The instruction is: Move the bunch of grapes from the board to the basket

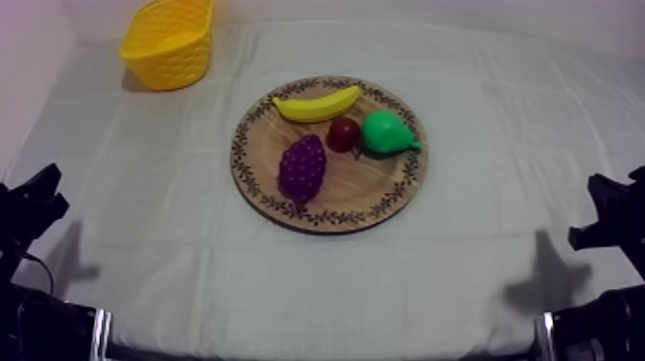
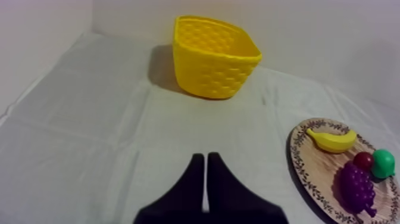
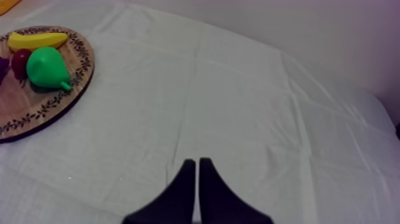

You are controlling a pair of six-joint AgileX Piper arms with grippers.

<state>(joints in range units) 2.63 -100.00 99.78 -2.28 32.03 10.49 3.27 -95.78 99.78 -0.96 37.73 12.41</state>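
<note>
A purple bunch of grapes [image 1: 302, 166] lies on the front left part of the round wooden board [image 1: 384, 197] at the table's middle; the bunch of grapes [image 2: 357, 187] also shows on the board [image 2: 309, 173] in the left wrist view. The yellow basket [image 1: 169, 41] stands upright at the far left, seen as well from the left wrist, yellow basket [image 2: 214, 56]. My left gripper [image 1: 38, 197] hovers above the table at the left edge; its fingers [image 2: 205, 173] lie together as a narrow wedge over bare cloth. My right gripper [image 1: 609, 206] hovers above the table at the right, fingers [image 3: 196, 176] together, holding nothing.
On the board also lie a banana [image 1: 316, 104], a small red fruit [image 1: 343, 133] and a green pear [image 1: 388, 132]. Grey-white cloth covers the table, with open cloth between the board and the basket. The board [image 3: 36, 110] lies far from my right gripper.
</note>
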